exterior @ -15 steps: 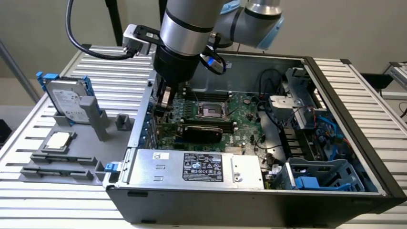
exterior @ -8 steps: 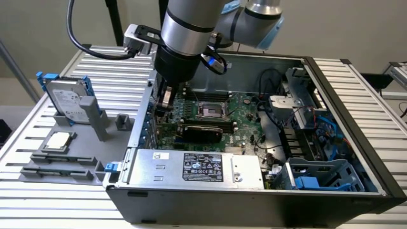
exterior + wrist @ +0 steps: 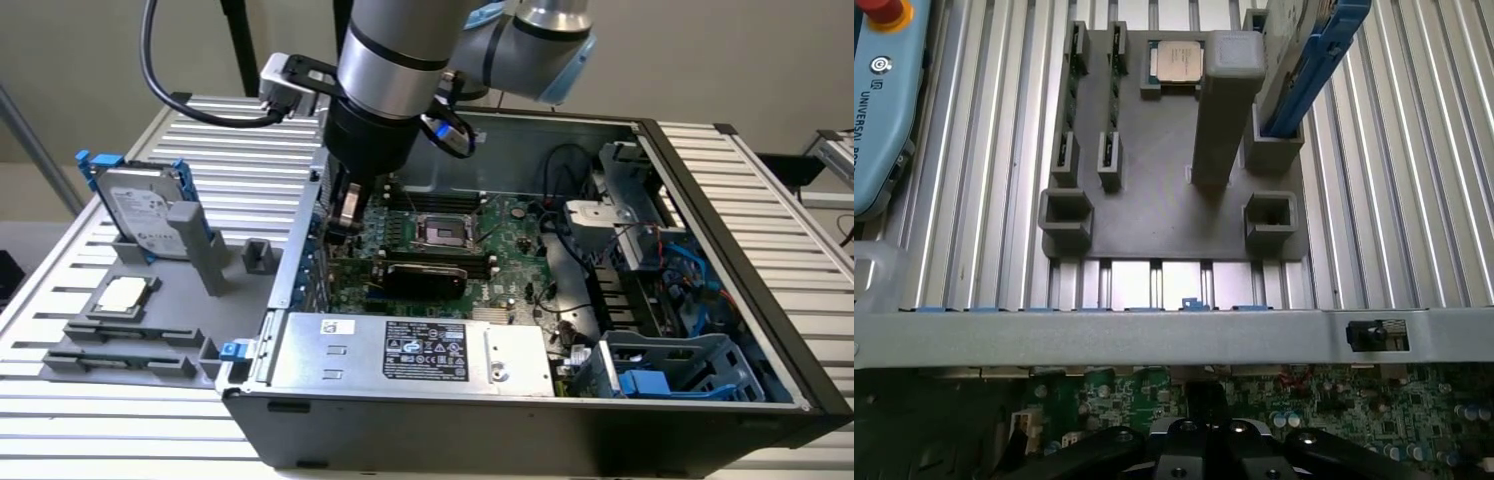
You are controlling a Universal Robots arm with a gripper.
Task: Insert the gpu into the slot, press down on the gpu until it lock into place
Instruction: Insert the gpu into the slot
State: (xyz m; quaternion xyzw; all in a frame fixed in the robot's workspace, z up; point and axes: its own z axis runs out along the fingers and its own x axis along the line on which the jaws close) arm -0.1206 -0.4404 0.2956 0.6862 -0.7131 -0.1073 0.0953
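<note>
I see my arm's black gripper lowered inside the open dark-grey computer case, at the motherboard edge on the exterior view's left. Something flat and pale hangs below the wrist there; I judge it to be the gripper's own metal finger, while the gpu, the small flat black card, already sits in its slot on the motherboard beside the gripper. The fingers are shut, with nothing between them. Only a bit of the long narrow blue slot shows; I judge it lies under the black card, to the right of the gripper and nearer the front.

In the wrist view, the black finger bases sit over the green motherboard, with the case's grey metal wall just beyond and the grey parts tray outside it.

To do this step well, I judge the card's edge should stay parallel to the slot and the push run straight down, evenly along its length, without tilting toward the case wall.
</note>
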